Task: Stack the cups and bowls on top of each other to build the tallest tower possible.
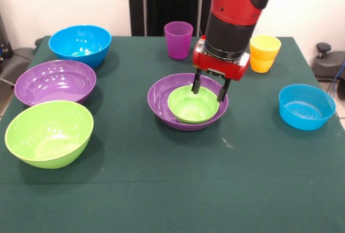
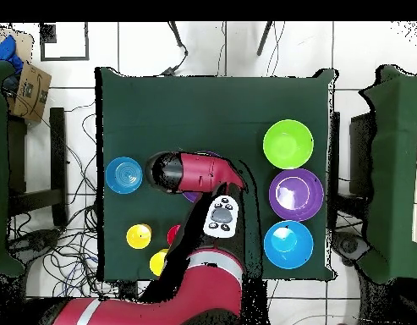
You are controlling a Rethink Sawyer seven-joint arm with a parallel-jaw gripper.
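While the tool [image 1: 209,89] hangs spread and empty over the small green bowl [image 1: 193,104], nested in the purple bowl [image 1: 159,100] at frame centre, release is judged done; a cup must be fetched next.

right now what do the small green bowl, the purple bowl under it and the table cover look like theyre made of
Small green bowl: likely plastic, glossy; soft light glare inside, even colour.
Purple bowl: likely the same smooth plastic; shiny rim with highlights.
Table cover: looks like dark green cloth or felt; matte, no reflections, faint creases.
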